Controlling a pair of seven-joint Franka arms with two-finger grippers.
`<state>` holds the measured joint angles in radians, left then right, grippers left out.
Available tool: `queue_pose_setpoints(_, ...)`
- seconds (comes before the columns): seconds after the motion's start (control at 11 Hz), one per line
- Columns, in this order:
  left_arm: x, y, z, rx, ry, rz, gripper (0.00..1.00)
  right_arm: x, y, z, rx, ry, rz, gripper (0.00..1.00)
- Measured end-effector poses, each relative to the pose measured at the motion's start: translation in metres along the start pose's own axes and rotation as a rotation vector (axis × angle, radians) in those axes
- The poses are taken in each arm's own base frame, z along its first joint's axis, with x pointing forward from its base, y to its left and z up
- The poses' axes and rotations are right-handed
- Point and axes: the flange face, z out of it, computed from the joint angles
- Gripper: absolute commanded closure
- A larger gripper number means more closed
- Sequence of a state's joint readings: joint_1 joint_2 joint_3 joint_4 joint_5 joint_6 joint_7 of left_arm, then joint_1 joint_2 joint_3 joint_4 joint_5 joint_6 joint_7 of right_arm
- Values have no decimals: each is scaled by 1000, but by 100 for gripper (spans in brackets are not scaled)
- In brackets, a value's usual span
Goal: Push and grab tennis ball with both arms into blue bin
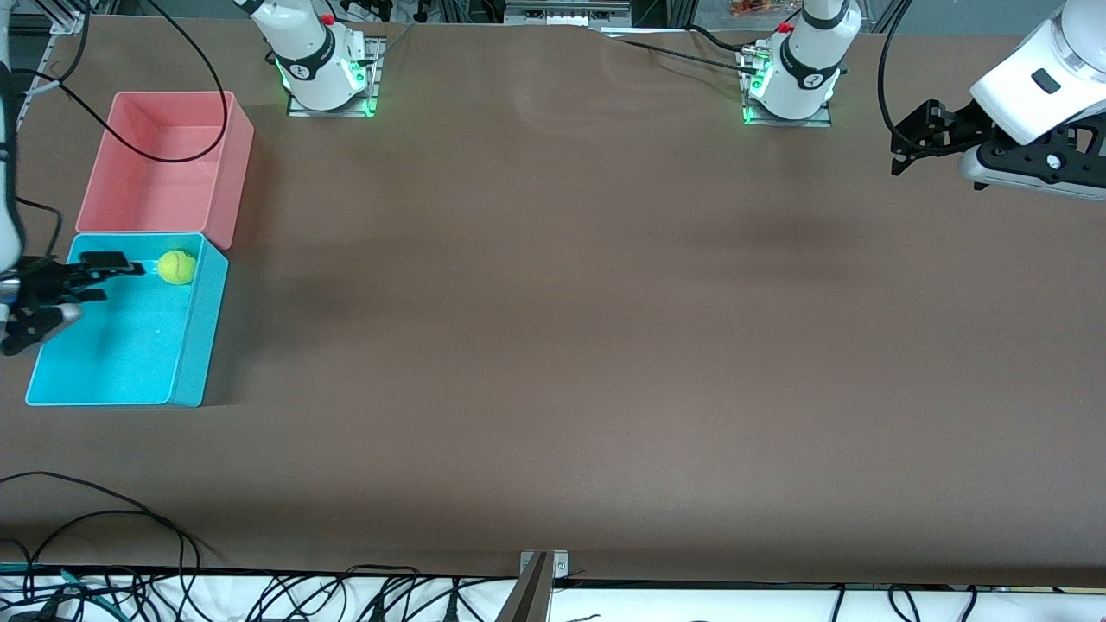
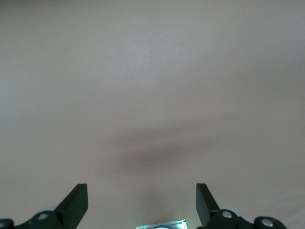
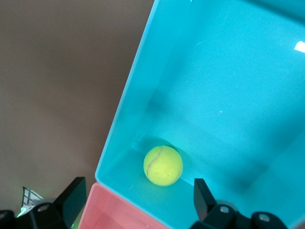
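The tennis ball (image 1: 176, 267) lies inside the blue bin (image 1: 195, 345), in the corner next to the pink bin. It also shows in the right wrist view (image 3: 163, 165), resting on the floor of the blue bin (image 3: 228, 71) against its wall. My right gripper (image 1: 115, 280) hangs over the blue bin beside the ball, open and empty; in its own view (image 3: 139, 194) the ball lies apart from its fingers. My left gripper (image 1: 899, 154) is raised over the table's left-arm end, open and empty (image 2: 141, 193).
A pink bin (image 1: 235, 164) of the same size stands against the blue bin, farther from the front camera; its corner shows in the right wrist view (image 3: 109, 212). Cables lie along the table's near edge (image 1: 130, 510). Both arm bases stand at the table's back edge.
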<state>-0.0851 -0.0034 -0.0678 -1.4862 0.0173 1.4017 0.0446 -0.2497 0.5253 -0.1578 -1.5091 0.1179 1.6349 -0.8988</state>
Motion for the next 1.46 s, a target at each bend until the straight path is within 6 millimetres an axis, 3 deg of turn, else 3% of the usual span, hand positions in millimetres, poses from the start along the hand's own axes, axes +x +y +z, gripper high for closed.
queue_pose_setpoints(0.18, 0, 0, 0, 0, 0, 0, 0, -6, -12, -46, -46, 13, 71, 0)
queue_pose_setpoints(0.36, 0, 1, 0, 0, 0, 1, 0, -6, -25, -75, -85, 39, 97, 0)
queue_pose_setpoints(0.73, 0, 1, 0, 0, 0, 2, 0, 1, -63, -109, -117, 68, 155, 0)
queue_pose_setpoints(1.09, 0, 1, 0, 0, 0, 2, 0, -8, -88, -165, -140, 109, 283, 0)
queue_pose_setpoints(1.46, 0, 0, -3, 0, 7, 0, 0, 17, -138, -190, -167, 169, 485, 0)
